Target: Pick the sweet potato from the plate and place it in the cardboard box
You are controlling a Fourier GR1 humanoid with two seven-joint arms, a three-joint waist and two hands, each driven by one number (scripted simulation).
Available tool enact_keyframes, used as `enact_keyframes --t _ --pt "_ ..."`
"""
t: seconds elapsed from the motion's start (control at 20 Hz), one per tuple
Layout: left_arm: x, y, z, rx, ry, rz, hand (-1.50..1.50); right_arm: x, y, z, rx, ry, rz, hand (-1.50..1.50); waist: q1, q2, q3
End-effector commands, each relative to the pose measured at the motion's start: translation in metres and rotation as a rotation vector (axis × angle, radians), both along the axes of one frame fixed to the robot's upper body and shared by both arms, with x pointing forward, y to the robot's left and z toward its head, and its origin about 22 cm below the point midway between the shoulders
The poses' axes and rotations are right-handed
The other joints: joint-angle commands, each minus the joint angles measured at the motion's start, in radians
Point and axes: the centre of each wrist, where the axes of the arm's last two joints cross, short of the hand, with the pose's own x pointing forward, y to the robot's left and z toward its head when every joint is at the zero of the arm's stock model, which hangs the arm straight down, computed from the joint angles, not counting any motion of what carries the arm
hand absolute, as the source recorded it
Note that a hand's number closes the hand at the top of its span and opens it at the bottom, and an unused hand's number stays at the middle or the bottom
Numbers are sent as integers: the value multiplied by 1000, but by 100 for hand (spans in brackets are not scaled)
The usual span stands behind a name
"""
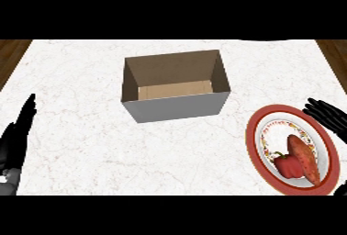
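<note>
While the sweet potato [305,158] lies on the plate [252,133], the right hand [327,114] is at the rim, empty.
Its fingers, spread and nearly straight, are by the plate's upper right edge, apart from the sweet potato, which lies lower down beside a red pepper [288,166]. The cardboard box [176,108] stands open well to the left; the left hand [13,142] rests open at the left edge.

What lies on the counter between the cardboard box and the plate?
Nothing stands there. In the head view, only a bare stretch of the marble counter lies between the cardboard box and the plate.
</note>
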Motion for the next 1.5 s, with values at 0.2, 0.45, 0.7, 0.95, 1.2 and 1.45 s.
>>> enact_keyframes --t 0.2,0.45,0.7,0.95,1.2,1.45 --pt "11 -6 8 5 -13 -39 0 11 -24 46 -335 -151 211 -150 39 1 -1" --pt "19 -11 11 -3 -11 -57 0 9 -24 31 -513 -159 336 -150 57 8 -3" --pt "24 -21 1 -3 -7 -66 0 17 -25 27 -736 -164 463 -150 56 7 -8" --pt "30 6 13 35 5 -36 0 31 -20 4 -768 -169 531 -150 44 0 -10" --pt "6 -8 2 4 3 -53 0 39 -16 -24 -859 -178 562 -150 36 -10 -10" --pt "20 15 3 15 3 -38 0 52 -3 -45 -847 -193 595 -150 29 -5 -11"
